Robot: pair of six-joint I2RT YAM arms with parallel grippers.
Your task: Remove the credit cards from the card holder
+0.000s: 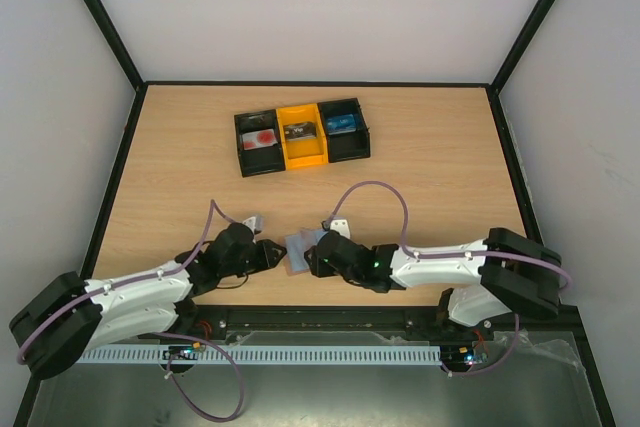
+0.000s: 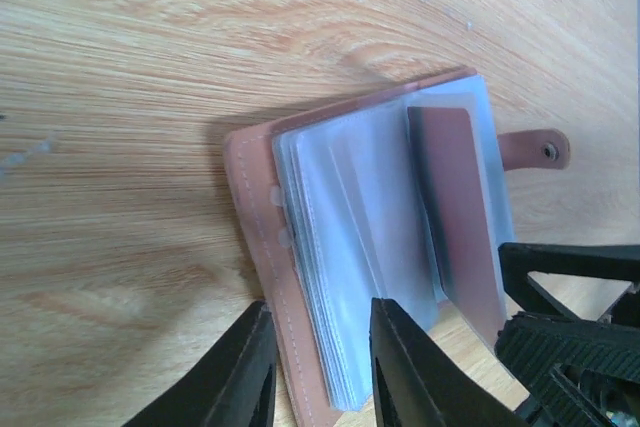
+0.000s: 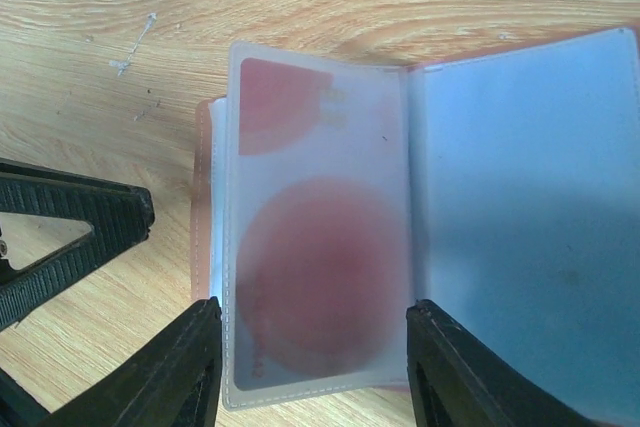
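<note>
The card holder lies open on the table between my two grippers. In the left wrist view its pinkish-brown cover carries a stack of clear sleeves, and a plain red card sits in one sleeve. My left gripper is narrowed around the holder's near left edge, cover and sleeve stack between the fingers. In the right wrist view a pale card with a red round mark sits inside a clear sleeve. My right gripper is open and straddles that sleeve's near end.
A black-and-yellow three-compartment tray stands at the back centre with small items inside. The holder's snap tab sticks out on the wood. The other gripper's fingers are close by in each wrist view.
</note>
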